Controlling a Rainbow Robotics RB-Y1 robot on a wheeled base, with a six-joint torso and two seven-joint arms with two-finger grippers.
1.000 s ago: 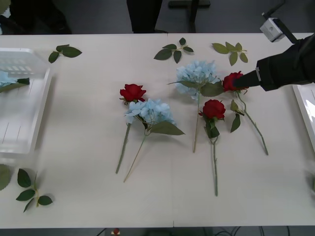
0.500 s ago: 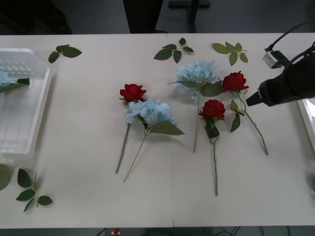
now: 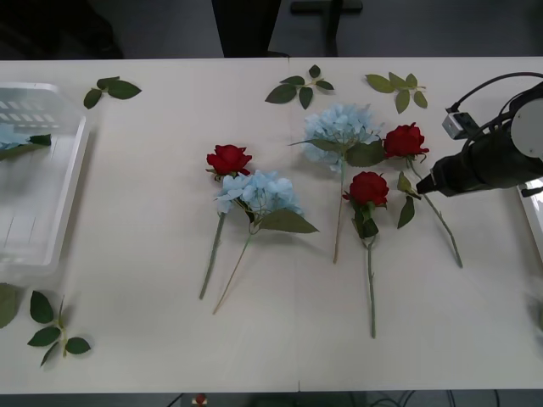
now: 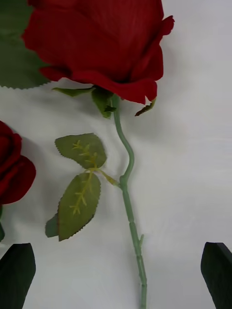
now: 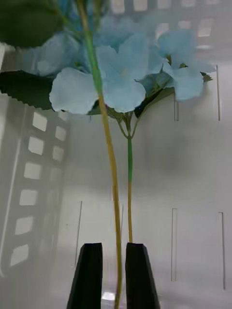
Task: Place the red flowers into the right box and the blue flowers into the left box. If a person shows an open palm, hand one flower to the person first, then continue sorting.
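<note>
1. Left box (image 3: pixel 51 212) sits at the tabletop's (image 3: pixel 280 339) left edge with a blue flower (image 3: pixel 10 137) lying in it. In the left wrist view the left hand (image 5: pixel 114 275) is over the box floor, its fingers nearly closed around a blue flower stem (image 5: pixel 116 227). Judgement: release only when the stem lies flat inside the rim.
2. Centre of the tabletop: a red flower (image 3: pixel 228 158) and a blue flower (image 3: pixel 259 192) lie just beside each other, heads touching. Further right, a second blue flower (image 3: pixel 339 127) and a middle red flower (image 3: pixel 368 187).
3. Rightmost red flower (image 3: pixel 405 140) has its stem running down toward the near edge. The right hand (image 3: pixel 422 186) hovers just beside that stem, fingers spread wide; the right wrist view shows the stem (image 4: pixel 130 212) between the two fingertips.
4. Judgement: lower straight down, close on bare stem below the small leaves (image 4: pixel 77 193), and stay clear of the middle red flower.
5. Right box (image 3: pixel 534 203) shows at the far right edge, near the hand; the carry looks short.
</note>
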